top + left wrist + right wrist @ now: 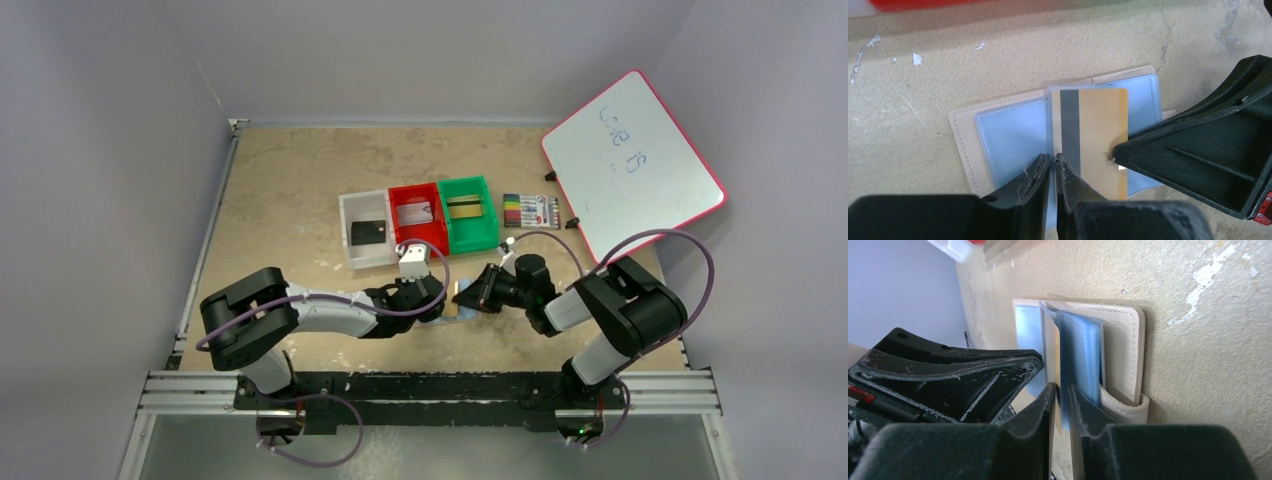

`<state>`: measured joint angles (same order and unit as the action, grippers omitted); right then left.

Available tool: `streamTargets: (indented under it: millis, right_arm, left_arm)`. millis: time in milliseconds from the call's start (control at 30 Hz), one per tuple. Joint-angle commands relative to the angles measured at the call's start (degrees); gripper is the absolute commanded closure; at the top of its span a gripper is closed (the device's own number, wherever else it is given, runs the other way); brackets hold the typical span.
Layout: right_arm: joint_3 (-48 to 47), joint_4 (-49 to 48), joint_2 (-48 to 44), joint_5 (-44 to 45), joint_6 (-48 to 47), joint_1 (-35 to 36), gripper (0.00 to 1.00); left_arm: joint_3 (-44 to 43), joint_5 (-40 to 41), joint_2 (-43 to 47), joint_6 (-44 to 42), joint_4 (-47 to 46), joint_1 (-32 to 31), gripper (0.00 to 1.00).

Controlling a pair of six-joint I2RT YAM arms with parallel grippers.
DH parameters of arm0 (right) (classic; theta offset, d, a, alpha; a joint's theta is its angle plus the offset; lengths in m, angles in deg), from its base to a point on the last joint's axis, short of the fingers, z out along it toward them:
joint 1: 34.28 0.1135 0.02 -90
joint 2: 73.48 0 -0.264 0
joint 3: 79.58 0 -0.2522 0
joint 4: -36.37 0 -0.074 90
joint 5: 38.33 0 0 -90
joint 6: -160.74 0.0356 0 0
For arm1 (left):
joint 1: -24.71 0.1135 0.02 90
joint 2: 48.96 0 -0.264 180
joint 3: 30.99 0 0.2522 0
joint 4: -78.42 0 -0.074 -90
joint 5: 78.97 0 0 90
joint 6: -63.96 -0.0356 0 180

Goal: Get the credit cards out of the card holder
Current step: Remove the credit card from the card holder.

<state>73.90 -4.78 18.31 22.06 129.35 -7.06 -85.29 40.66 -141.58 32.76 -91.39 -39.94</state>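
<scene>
Since the gold card [1098,120] with the dark stripe shows at the right light-blue pocket, the step in hand is, as I judge it, to draw this card fully free of the card holder [1008,140]. How much of the card is inside the pocket I cannot tell. The holder lies open and flat on the table [923,90], close to the near edge and about at its middle, on the near side of the red bin [398,205]. The left hand [1053,161] has its fingers almost together at the middle fold. It seems to be clamped there on the thin edge of the holder's pocket, which makes it the anchor. The right hand [1060,390] comes in from the right side. Its fingers stand narrowly apart with the card's free edge between them, and I cannot tell if they press the card or only straddle it. To do the step well, the right hand should close firmly on the card alone, not on the blue pocket beside it. Then it should pull straight in the card's own plane, away from the pocket's mouth, without twisting. The left hand should hold low and steady, so that the holder does not slide or fold up with the card. If the plastic catches, a small sideways wiggle is probably better than more force.
</scene>
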Motion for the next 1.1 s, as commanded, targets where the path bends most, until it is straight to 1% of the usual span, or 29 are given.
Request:
streamTargets:
  millis: [0,33,100,300,333,500,700,1067]
  right_arm:
    - [0.4,0.1,-1.3,-0.7,0.0,-0.5,0.76]
    - [0.4,-0.1,-1.5,-0.9,0.2,-0.5,0.73]
    - [0.3,-0.2,-2.0,-0.9,0.5,-0.6,0.74]
    - [0.6,0.5,-3.2,-0.2,0.4,-1.0,0.99]
    - [0.6,0.7,-3.1,-0.3,0.4,-1.1,1.0]
    - [1.1,1.6,-4.1,-0.2,-0.4,-1.5,1.0]
    - [0.9,9.0,-8.4,1.8,-3.7,-2.4,1.0]
    - [-2.2,24.8,-18.1,4.9,-9.8,-4.5,1.0]
  left_arm:
    - [0.5,-1.4,-2.3,-2.3,7.2,-0.2,0.9]
    - [0.3,-1.4,-2.5,-2.5,7.3,-0.2,0.9]
    - [-0.2,-1.5,-2.8,-2.7,7.7,-0.2,0.9]
    - [-0.5,-1.5,-3.1,-2.8,8.4,-0.2,0.91]
    - [-0.5,-1.5,-3.1,-2.8,8.4,-0.2,0.91]
    - [-0.6,-0.8,-3.0,-2.8,9.3,-0.2,0.91]
    - [-0.5,-0.7,-3.0,-2.7,9.4,-0.2,0.92]
    - [-0.3,-0.4,-1.9,-2.5,9.0,-0.2,0.93]
